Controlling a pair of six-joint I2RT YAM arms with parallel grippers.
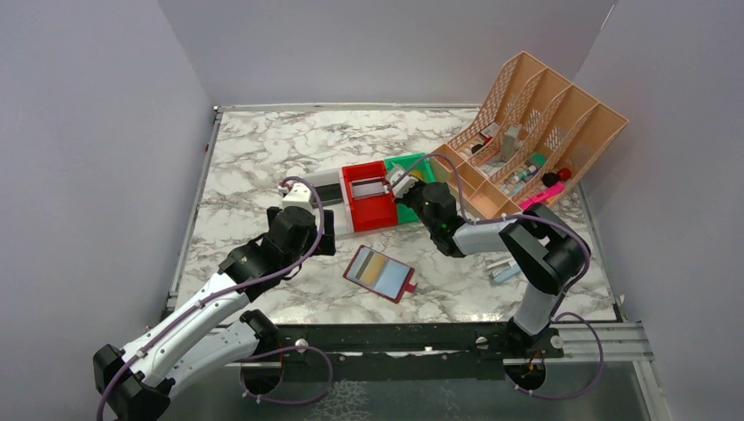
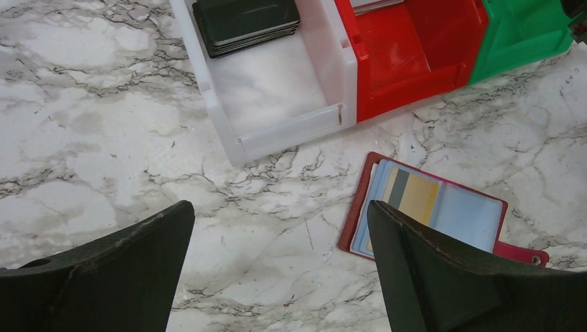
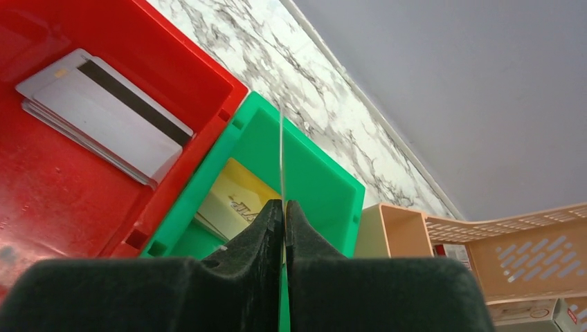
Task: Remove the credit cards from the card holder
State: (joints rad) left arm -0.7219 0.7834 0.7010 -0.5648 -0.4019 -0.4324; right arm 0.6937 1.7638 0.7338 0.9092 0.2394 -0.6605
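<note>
The right claw (image 3: 284,205) is pinched almost shut on a single credit card (image 3: 282,149). From its wrist the card is seen edge-on, a thin pale line standing up from the fingertips, and I cannot tell its colour. The claw hangs over the green bin (image 3: 325,187) in the middle of that view, where a yellow-gold card (image 3: 232,197) lies on the floor. In the red bin (image 3: 41,207) at the left lies a small stack of silver cards (image 3: 104,114), black stripe up.

The left claw (image 2: 280,214) is spread wide with nothing in it, above the bare marble table (image 2: 90,124). The card holder (image 2: 471,218) lies flat and open on the table at the lower right of the left wrist view. It is just beside the finger at the right of the frame, which hides part of it, and it is clear of the bins. Seen from overhead, it sits low in the centre between the two arms, well apart from the right claw.

It has a dark-red border and light-blue pockets facing up, with grey and gold card edges (image 2: 412,197) showing in one pocket. A red snap tab (image 2: 529,256) sticks out at its lower right corner. At the top of the left wrist view, a stack of black cards (image 2: 246,21) rests in the white bin (image 2: 277,90).
</note>
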